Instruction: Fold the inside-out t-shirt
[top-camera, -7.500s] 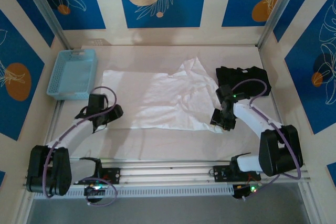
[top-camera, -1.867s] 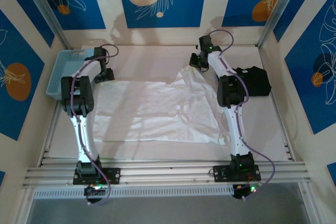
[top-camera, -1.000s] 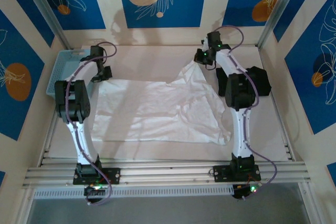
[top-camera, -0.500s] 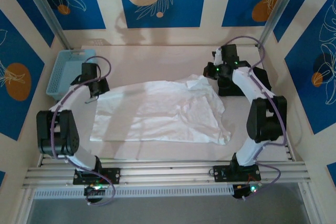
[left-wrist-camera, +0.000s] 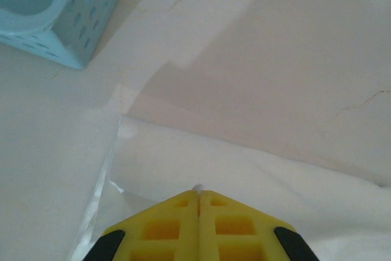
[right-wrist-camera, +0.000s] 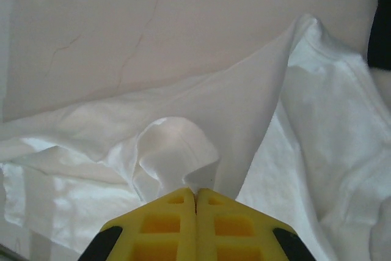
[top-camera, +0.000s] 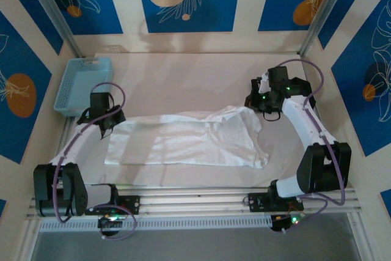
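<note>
shirt place: the inside-out t-shirt (top-camera: pixel 189 142) is lifted at its far side, with only the near part flat on the table (top-camera: pixel 195 74), in the middle, between the two arms.
long axis: it runs from left to right, almost parallel to the near edge of the table.
left gripper: the left gripper (top-camera: pixel 109 121) is at the far left corner of the shirt; its yellow fingers (left-wrist-camera: pixel 171 227) are pressed together, and a small bit of white cloth shows at the tips, so i judge it pinches the thin edge.
right gripper: the right gripper (top-camera: pixel 255 107) is at the far right end; its fingers (right-wrist-camera: pixel 226 224) are closed on a fold of white cloth that rises in a small loop above the tips.
key relation: both grippers hold the far long edge, one at each end, and the body of the shirt lies from them toward the arm bases; the near hem is flat on the table.
which arm is nearer: neither; each arm holds its own end.
judgement for the next move: to fold in half, the far edge should travel toward the near hem, both ends together, so the fold line keeps parallel to the long axis.
risk: the right end is bunched and wrinkled, the left end is smooth, so the fold may come out crooked at the right.
other thing: the blue basket (top-camera: pixel 84 85) stands apart, beyond the left gripper.
</note>
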Available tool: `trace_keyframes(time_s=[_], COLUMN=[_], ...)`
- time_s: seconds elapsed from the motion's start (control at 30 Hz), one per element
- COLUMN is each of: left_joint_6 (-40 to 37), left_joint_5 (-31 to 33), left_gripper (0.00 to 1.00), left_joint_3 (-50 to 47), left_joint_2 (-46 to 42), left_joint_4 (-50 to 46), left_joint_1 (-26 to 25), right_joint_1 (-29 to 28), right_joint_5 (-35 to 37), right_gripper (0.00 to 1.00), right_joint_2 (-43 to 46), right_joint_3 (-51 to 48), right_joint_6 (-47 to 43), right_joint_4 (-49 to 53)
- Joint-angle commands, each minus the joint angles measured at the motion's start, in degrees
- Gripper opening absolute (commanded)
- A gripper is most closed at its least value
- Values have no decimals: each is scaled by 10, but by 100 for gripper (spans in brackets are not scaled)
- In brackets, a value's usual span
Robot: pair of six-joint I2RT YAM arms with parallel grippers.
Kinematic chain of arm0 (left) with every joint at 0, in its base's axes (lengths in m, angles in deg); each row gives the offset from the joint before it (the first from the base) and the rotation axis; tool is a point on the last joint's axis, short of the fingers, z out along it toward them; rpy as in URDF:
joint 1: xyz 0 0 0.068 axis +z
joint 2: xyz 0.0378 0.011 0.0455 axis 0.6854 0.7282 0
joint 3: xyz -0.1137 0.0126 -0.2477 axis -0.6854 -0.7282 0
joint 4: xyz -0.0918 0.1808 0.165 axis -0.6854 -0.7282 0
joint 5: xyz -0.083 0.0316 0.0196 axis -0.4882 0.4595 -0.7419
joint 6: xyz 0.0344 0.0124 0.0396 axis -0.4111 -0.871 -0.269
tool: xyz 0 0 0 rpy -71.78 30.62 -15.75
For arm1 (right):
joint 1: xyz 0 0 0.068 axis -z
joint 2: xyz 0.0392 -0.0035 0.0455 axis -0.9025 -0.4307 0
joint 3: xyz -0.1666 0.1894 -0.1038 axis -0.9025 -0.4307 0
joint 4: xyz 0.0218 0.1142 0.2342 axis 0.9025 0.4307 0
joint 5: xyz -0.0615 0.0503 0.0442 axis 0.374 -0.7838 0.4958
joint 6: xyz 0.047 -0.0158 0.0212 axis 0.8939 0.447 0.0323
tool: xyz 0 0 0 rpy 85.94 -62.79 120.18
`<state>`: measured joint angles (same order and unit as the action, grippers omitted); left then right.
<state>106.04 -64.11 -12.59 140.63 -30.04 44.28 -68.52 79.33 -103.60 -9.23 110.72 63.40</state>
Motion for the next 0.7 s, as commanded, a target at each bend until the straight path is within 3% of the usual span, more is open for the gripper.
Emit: trace_keyframes(time_s=[0.0,0.2,0.43,0.53,0.67], left_joint_6=[10,13,23,32,60], left_joint_5=[25,42,74,85,20], left_gripper=[0,0,27,41,47], left_joint_3=[-16,-49,-82,-97,-103], left_joint_2=[-17,-21,-18,-65,-94], left_joint_4=[-13,-1,2,12,38], left_joint_1=[5,5,5,4,-2], right_joint_1=[4,4,-4,-9,-20], right_joint_5=[-36,-46,-23,-11,32], right_gripper=[0,0,4,22,37], right_joint_2=[27,58,140,183,181], right_joint_3=[-10,-41,-161,-198,-191], right_joint_6=[7,7,57,75,74], right_joint_4=[52,86,72,46,20])
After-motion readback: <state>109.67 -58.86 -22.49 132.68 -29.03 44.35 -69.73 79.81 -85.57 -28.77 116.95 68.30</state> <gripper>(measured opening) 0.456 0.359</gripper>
